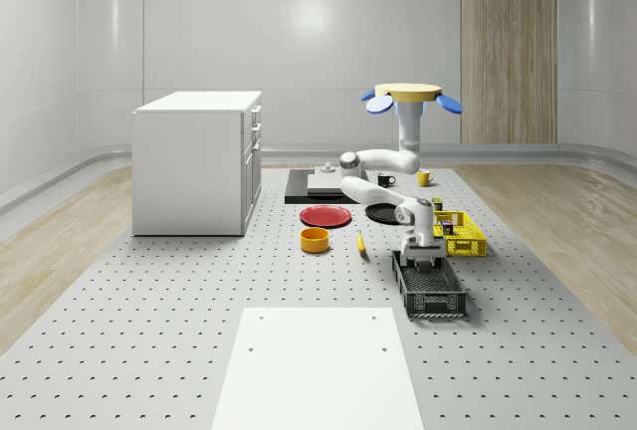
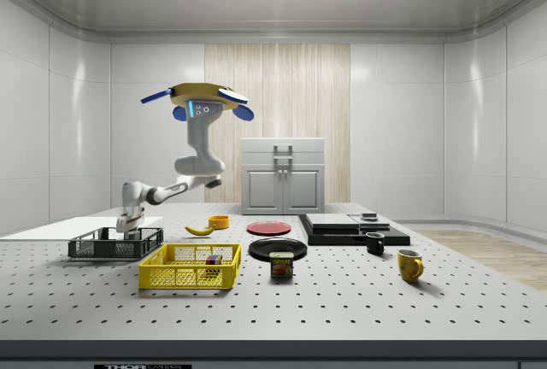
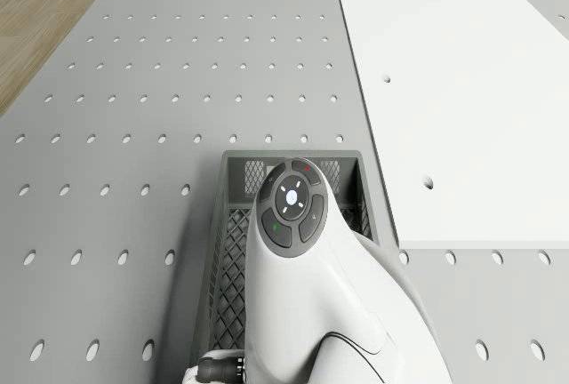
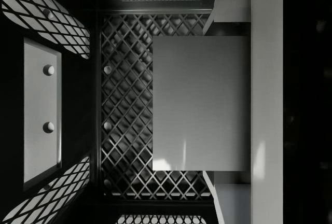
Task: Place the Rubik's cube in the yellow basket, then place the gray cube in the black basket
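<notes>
Over the desk (image 1: pixel 199 350), hovering clear of the surface on the drone (image 1: pixel 408 94), near the yellow basket (image 1: pixel 466 241), and folding the arm out and down so that the gripper (image 1: pixel 426 259) is dipping inside the black basket (image 1: pixel 438 306). Reaching low between the mesh walls, judging by the side view, presumably so that the load is being set down rather than dropped from height. Keeping the wrist pointed straight at the basket floor, which is putting the crate directly below the arm in the drone view.

Seen along the wrist, standing closed: fingers (image 4: pixel 41 105) gripping the gray cube. Lying between them, the gray cube (image 4: pixel 199 105), close against both fingers, with the lattice floor of the black basket (image 4: pixel 124 130) showing beyond it. Resting on that floor or hanging just above it: cannot tell which.

Sitting already inside the yellow basket (image 2: pixel 188 277), the Rubik's cube (image 2: pixel 211 260), so apparently finishing the second half of the task.
</notes>
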Tool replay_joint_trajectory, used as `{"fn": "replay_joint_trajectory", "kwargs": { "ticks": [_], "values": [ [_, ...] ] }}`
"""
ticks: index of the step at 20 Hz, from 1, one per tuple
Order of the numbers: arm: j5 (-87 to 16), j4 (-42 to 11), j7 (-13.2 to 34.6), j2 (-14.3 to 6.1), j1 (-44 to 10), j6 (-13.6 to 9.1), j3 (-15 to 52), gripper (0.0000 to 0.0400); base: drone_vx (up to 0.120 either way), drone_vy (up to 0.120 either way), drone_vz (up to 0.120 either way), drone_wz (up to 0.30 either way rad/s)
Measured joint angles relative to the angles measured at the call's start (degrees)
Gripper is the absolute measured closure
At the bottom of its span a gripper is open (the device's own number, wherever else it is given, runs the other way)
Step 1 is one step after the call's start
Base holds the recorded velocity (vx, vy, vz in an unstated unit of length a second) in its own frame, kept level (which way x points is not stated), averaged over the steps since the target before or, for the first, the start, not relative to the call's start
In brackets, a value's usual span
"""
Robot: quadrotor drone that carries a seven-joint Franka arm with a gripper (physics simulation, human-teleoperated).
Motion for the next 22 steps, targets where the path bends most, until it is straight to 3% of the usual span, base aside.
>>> {"fn": "replay_joint_trajectory", "kwargs": {
  "ticks": [3,7,15,22],
  "values": [
    [-0.81,0.5,-0.07,0.44,-0.15,0.21,-0.77,0.0077,0.0,0.0,0.0,0.0],
    [-0.05,-0.17,-0.18,0.46,0.34,-0.59,0.23,0.0028,0.0,0.0,0.0,0.0],
    [3.8,-2.68,-0.34,-0.08,1.86,-3.22,4.7,0.0004,0.0,0.0,0.0,0.0],
    [5.38,-3.49,-0.36,-0.29,2.32,-4.13,6.46,0.0001,0.0,0.0,0.0,0.0]
  ]
}}
